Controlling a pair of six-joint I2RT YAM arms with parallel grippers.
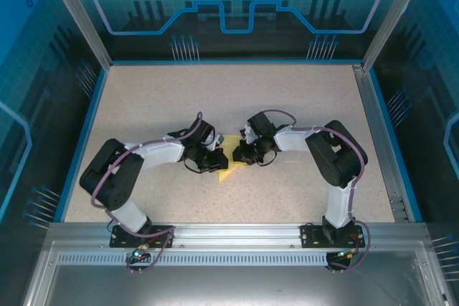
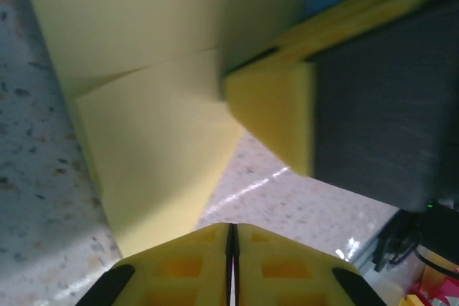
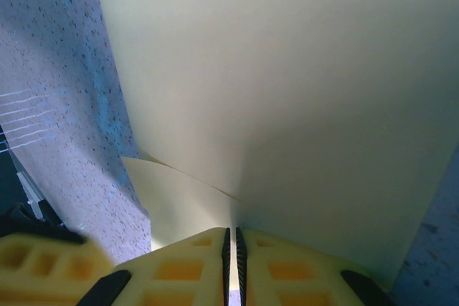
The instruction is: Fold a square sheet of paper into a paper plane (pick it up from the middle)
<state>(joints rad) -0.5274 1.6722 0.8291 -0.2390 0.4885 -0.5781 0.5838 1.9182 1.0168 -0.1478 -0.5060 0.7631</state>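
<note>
The square sheet of paper [image 1: 228,168] is pale yellow and partly folded, lying mid-table between both arms. My left gripper [image 1: 217,159] is shut at its left side. In the left wrist view the shut left gripper [image 2: 231,228] sits at the paper's [image 2: 150,141] near corner, with nothing visible between the jaws. My right gripper [image 1: 242,154] comes in from the right. In the right wrist view the right gripper [image 3: 231,231] is shut on a raised fold of the paper [image 3: 287,91], which runs down into the jaws. A lower layer [image 3: 179,198] lies flat beneath.
The speckled beige table [image 1: 301,105] has a blue rim and metal posts at its corners. The right gripper's yellow finger [image 2: 276,112] and dark body [image 2: 387,105] crowd the left wrist view. Both arms' bases sit on the near rail [image 1: 237,231].
</note>
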